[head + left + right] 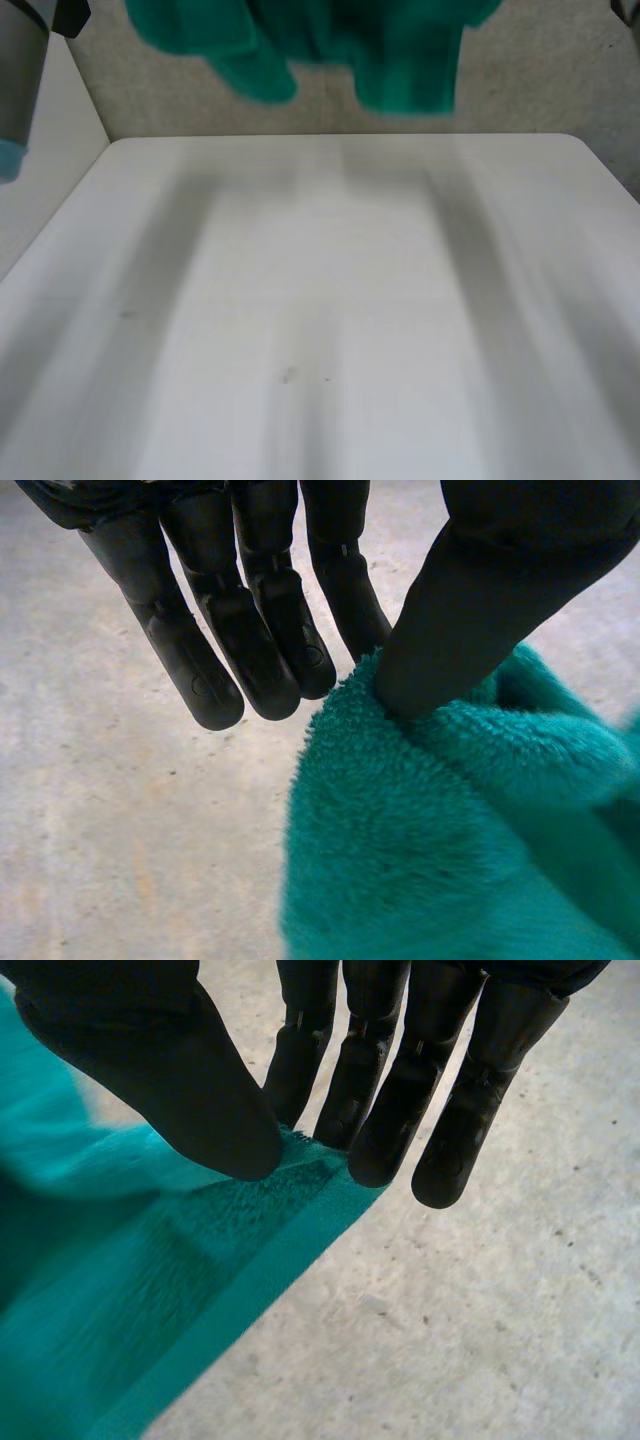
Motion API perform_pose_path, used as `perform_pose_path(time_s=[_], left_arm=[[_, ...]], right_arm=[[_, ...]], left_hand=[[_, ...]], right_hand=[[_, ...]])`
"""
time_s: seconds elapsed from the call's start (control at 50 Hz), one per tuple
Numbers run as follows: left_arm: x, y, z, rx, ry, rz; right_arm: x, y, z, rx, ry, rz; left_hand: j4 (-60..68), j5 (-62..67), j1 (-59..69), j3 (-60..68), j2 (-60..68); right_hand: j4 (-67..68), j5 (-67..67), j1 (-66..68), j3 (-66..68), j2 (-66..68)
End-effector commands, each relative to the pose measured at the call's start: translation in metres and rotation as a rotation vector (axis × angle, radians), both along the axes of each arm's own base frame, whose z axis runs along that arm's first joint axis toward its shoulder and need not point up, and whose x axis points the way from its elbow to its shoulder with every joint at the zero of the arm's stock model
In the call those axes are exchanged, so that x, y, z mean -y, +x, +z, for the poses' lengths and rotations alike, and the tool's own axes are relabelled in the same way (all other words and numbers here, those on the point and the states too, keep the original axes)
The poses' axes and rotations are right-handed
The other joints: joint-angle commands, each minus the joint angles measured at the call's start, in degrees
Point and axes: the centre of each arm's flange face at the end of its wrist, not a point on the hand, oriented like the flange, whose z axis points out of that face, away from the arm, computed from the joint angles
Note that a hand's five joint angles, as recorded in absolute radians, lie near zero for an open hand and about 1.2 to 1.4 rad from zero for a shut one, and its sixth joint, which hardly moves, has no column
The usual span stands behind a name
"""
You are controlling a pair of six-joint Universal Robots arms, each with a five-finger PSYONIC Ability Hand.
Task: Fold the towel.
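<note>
pinching towel point(330, 45) edge: left hand point(255, 630) | pinching corner: right hand point(395, 1090) | towel hangs high above table point(330, 300)

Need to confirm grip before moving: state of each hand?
Left hand: shut on the towel, pinched by thumb against fingers.
Right hand: shut on the towel's corner.

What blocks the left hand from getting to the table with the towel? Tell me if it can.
Probably yes. The left hand pinches the towel, which hangs in the air, high above the table; nothing I can see stands in between.
</note>
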Motion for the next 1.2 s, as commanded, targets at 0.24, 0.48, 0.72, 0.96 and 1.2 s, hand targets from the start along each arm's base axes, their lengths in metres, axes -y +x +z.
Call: perform_pose_path(time_s=[0.24,0.48,0.72,0.96,1.2], left_arm=[[-0.009,0.010,-0.203,0.294,0.719,-0.059],[0.019,0.001,-0.277,0.467,0.749,-0.034],[-0.010,-0.006,-0.252,0.463,0.688,-0.052],[-0.063,0.045,-0.260,0.436,0.759,0.216],[-0.051,0.080,-0.302,0.430,0.942,0.359]], right_arm=[[-0.043,-0.026,-0.176,-0.438,0.644,0.020],[-0.035,-0.033,-0.237,-0.453,0.764,0.006],[-0.024,-0.038,-0.245,-0.386,0.704,-0.027],[-0.009,-0.057,-0.257,-0.375,0.736,-0.088],[-0.008,-0.060,-0.259,-0.379,0.739,-0.095]], left_hand=[[11.46,15.50,14.47,11.81,11.24],[11.46,15.50,14.47,11.81,11.24],[-51.23,-47.20,-48.22,-50.88,-51.46],[-55.46,-51.43,-52.46,-55.12,-55.69],[-54.96,-50.92,-51.95,-54.61,-55.18]], right_hand=[[11.90,13.12,24.31,12.35,11.98],[11.90,13.12,24.31,12.35,11.98],[11.90,13.12,24.31,12.35,11.98],[11.90,13.12,24.31,12.35,11.98],[11.90,13.12,24.31,12.35,11.98]])
